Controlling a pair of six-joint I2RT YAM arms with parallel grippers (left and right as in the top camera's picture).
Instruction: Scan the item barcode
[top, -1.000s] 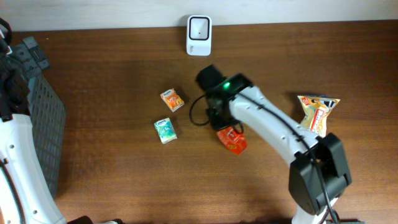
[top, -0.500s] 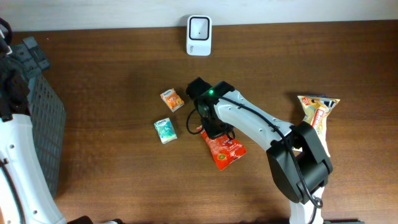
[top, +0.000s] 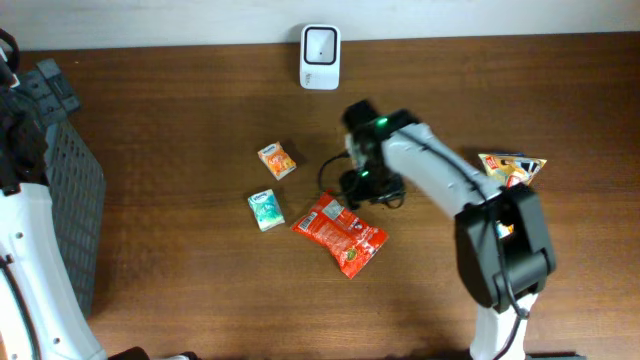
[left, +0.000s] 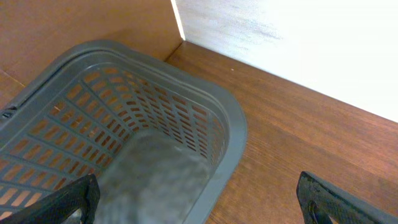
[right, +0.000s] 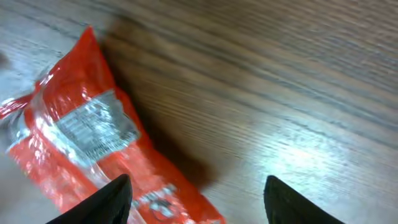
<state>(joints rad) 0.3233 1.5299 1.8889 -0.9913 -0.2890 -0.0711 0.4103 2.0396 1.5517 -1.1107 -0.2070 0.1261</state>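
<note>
Red snack pouch (top: 340, 232): lies flat near the middle of the desk (top: 150, 300), slightly toward the front edge, held by nothing. A pale label panel (right: 93, 124) faces up, and it carries the barcode.

Grey slatted basket (top: 60, 200): left edge of the desk. The left gripper (left: 199, 205) hangs over its rim, jaws spread wide with nothing between them.

Teal sachet (top: 265, 210): left of centre, loose, just left of the pouch but apart from it.

Orange sachet (top: 277, 160): behind the teal one, loose.

Barcode scanner (top: 320, 57): upright at the middle of the rear edge, well apart from the pouch.

Right gripper (right: 199, 205): above bare wood just right of the pouch's rear end, jaws parted and grasping nothing.

Yellow snack bag (top: 510, 175): toward the right edge, beside the right arm.

Status, as a judgement: no item is at the scanner, and nothing shows a finished scan. The pouch likely needs grasping, carrying to the rear edge and turning code-side to the scanner.

Room: the right gripper and its cable hang between pouch and scanner. The front of the desk is open. The two sachets crowd the pouch's left side, so an approach from the right looks freer.
</note>
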